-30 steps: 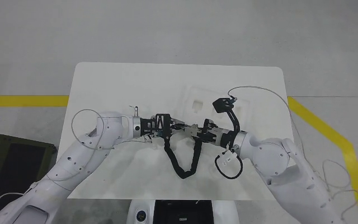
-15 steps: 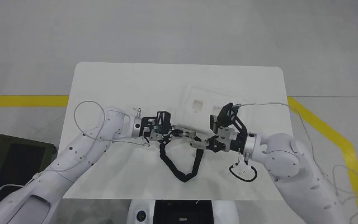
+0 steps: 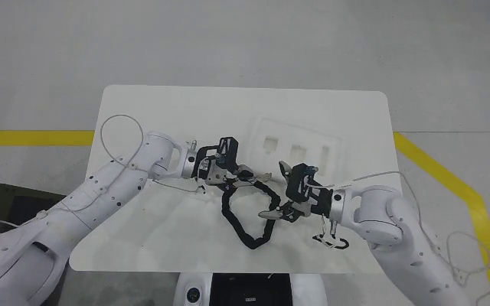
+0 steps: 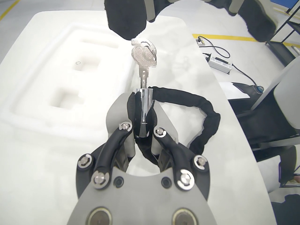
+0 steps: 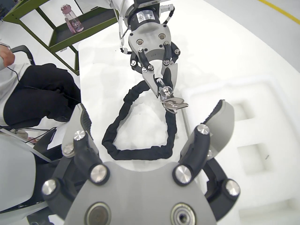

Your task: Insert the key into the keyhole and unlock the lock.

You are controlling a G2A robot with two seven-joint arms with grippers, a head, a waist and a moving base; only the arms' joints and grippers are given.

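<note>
Key (image 4: 144, 56) of silver metal, flat rounded bow with a finely textured face and a thin wire ring through its hole, blade sunk partway into the keyhole of a short chrome lock cylinder (image 4: 145, 97). Bow and a stretch of blade standing clear of the cylinder's end.

Cylinder clamped between the closed fingers of the left end effector (image 4: 140, 108), grip on the barrel's sides, keyhole end pointing away from the wrist. Seen from above, lock held near the middle of the white desk (image 3: 138, 115), key pointing toward 3 o'clock.

Black fabric-sleeved chain (image 5: 131, 149) running out from the cylinder, looping toward 6 o'clock over the desk and curving back up near the key.

At 4 o'clock from the lock, right end effector (image 5: 152, 113) facing it, fingers spread wide and gripping nothing. Black-padded fingertips (image 4: 124, 12) on either side of the key's line, one pad just beside the bow, contact not possible to judge.

White moulded foam tray (image 3: 295, 145) with rectangular recesses at 1 o'clock from the lock, flat on the desk.
</note>
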